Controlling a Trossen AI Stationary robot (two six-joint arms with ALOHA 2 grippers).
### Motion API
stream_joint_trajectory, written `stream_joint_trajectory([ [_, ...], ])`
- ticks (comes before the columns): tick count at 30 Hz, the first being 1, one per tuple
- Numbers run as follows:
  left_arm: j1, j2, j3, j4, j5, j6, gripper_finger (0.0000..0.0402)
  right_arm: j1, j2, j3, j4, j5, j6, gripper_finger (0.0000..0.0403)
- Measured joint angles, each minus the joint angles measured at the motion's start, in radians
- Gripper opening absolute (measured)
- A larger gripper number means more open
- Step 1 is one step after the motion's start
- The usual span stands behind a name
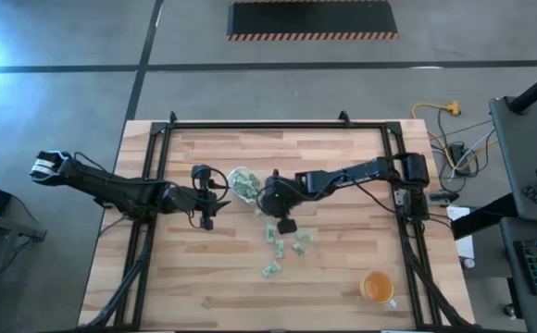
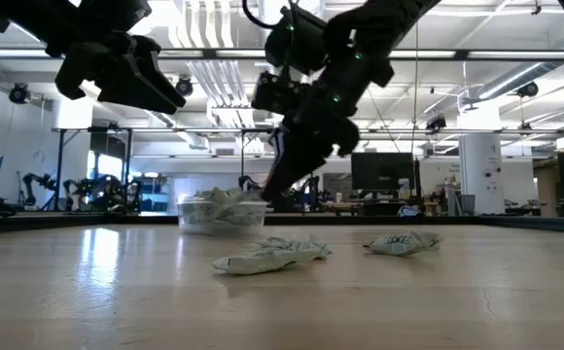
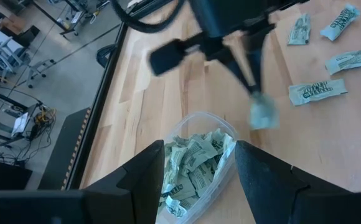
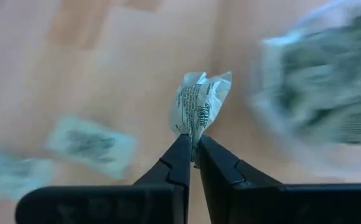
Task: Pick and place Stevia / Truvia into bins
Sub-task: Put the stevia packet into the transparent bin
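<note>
Left claw hangs spread, empty, just beside the clear bin, which is already well stocked with packets. Right claw, on the bin's other side, is pressed together, pinching one Stevia packet clear of the counter. Judged step: carry in hand. Next: move over the bin's rim, then release. Loose packets lie below the right claw; their count is hard to make out.

2 arms, each with 1 pincer: left pincer, right pincer. 1 clear tub, holding many packets, too heaped to count. About 5 loose packets on the counter. 1 packet pinched in the right pincer. 1 orange cup.
</note>
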Motion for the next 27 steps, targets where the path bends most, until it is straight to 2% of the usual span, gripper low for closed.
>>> stream_joint_trajectory([
  [7, 0.0, 0.0, 0.0, 0.0, 0.0, 0.0, 0.018, 0.0, 0.0, 0.068, -0.005, 0.224, -0.032, 0.0018],
  [11, 0.0, 0.0, 0.0, 0.0, 0.0, 0.001, 0.018, -0.005, -0.001, 0.071, 0.078, 0.303, -0.041, 0.0018],
  [15, 0.0, 0.0, 0.0, 0.0, 0.0, 0.001, 0.018, -0.025, 0.005, 0.07, 0.159, 0.311, -0.041, 0.0018],
  [21, 0.0, 0.0, 0.0, 0.0, 0.0, 0.001, 0.018, -0.06, 0.02, 0.067, 0.172, 0.306, -0.023, 0.0018],
  [27, 0.0, 0.0, 0.0, 0.001, 0.0, 0.001, 0.018, -0.087, 0.062, 0.064, 0.21, 0.185, -0.022, 0.0018],
])
